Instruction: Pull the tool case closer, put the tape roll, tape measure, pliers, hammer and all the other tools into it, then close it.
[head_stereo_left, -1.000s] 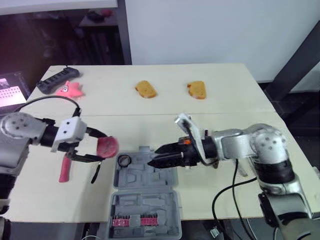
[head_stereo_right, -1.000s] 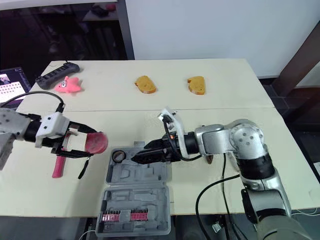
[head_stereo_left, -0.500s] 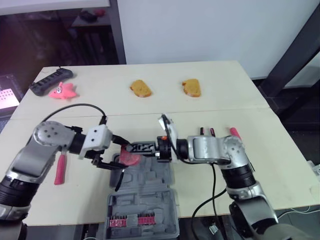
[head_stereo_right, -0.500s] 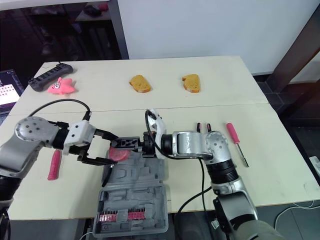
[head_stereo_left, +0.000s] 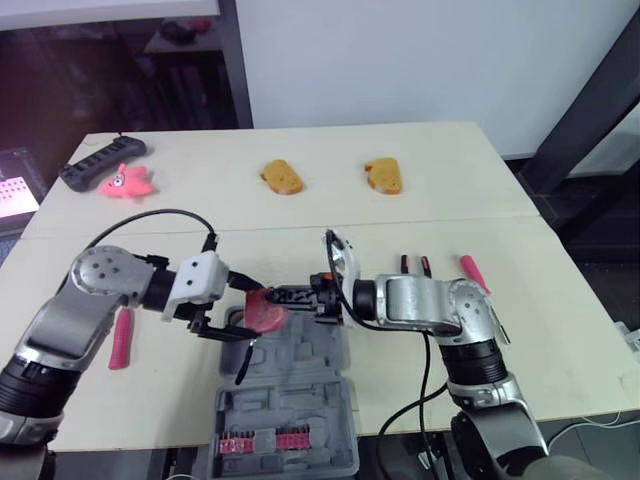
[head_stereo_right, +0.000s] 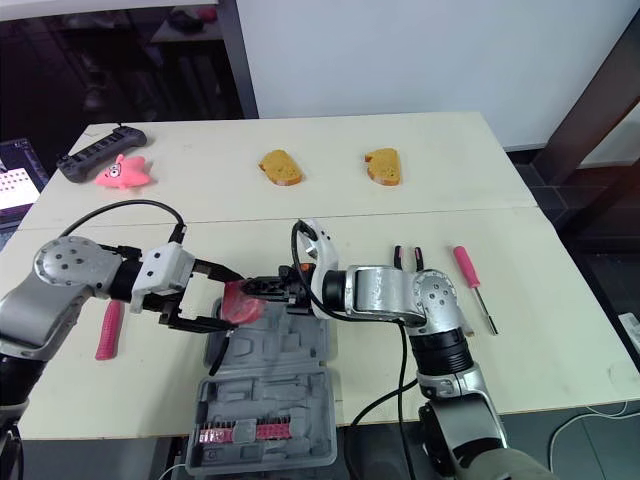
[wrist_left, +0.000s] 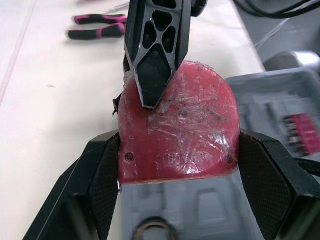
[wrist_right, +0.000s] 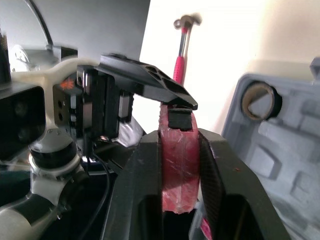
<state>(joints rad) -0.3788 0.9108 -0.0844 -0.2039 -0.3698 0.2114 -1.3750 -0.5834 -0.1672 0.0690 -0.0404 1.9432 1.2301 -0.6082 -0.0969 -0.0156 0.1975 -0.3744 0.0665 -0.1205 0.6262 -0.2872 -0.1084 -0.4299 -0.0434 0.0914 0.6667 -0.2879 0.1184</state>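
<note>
You have both tools on the red, rounded plastic tape measure (wrist_left: 186, 134), whose glossy face looks crinkled and scuffed. It hangs over the far edge of the open grey moulded-plastic tool case (head_stereo_left: 300, 392), on the side nearer your left arm.

Your left tool (head_stereo_left: 250, 313) is spread wide across the tape measure's breadth. Its black ribbed fingers (wrist_left: 102, 175) press one on each narrow edge. Your right tool (head_stereo_left: 280, 297) is nearly closed and pinches the tape measure's two flat faces across its thickness. In the left wrist view, one of its latticed black fingers lies flat on the red face.

The case lies on the pale, matt table (head_stereo_left: 450, 210), with shaped recesses in both halves. A dark, ring-shaped tape roll (wrist_right: 260, 102) with a light core sits in a recess at the far end. It is just beside the held tape measure. A row of pink-and-silver bits (head_stereo_left: 265, 441) sits in the near half.

The hammer with the pink grip and metal head (head_stereo_left: 120, 338) lies on the table under your left arm, apart from the case. The pliers with pink-and-black handles (head_stereo_left: 413, 264) lie behind your right forearm. The slim pink-handled screwdriver (head_stereo_right: 468, 275) lies near them.
</note>
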